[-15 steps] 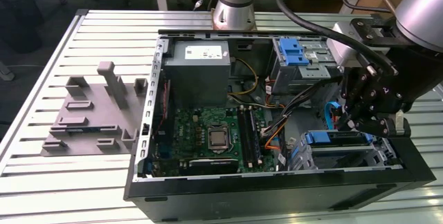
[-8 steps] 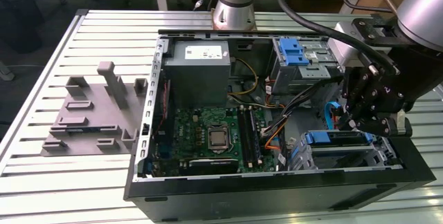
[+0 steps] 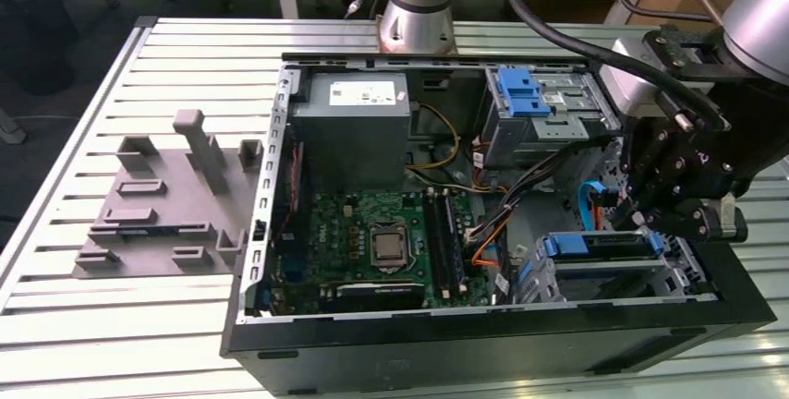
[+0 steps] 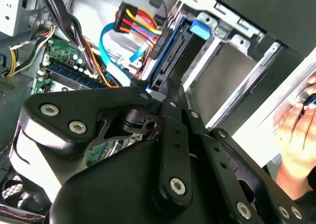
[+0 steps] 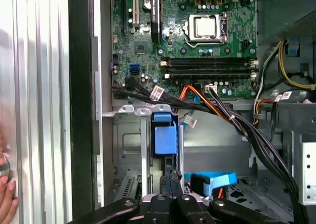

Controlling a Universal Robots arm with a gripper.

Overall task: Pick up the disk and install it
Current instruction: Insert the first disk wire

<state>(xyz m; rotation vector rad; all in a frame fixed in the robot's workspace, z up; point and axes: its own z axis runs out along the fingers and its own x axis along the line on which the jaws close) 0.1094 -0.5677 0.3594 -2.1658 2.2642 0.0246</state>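
Observation:
The disk [image 3: 600,244] sits in the drive cage at the front right corner of the open computer case [image 3: 493,325], its blue plastic frame showing. In the second wrist view the disk [image 4: 170,53] stands edge-on in the metal cage, with cables plugged in at its far end. The blue end of the disk [image 5: 164,134] faces the first wrist camera. My gripper [image 3: 672,219] hangs just above the cage on the exterior view's right. Its black fingers [image 4: 174,103] are pressed together, tips at the disk's near edge, with nothing visibly between them.
The motherboard [image 3: 370,242] fills the case's middle, and a grey power-supply box [image 3: 351,131] sits behind it. Loose orange, black and blue cables [image 3: 530,196] run close to the cage. A grey fixture [image 3: 166,200] lies on the table's left. A person's hand [image 4: 296,130] rests outside the case.

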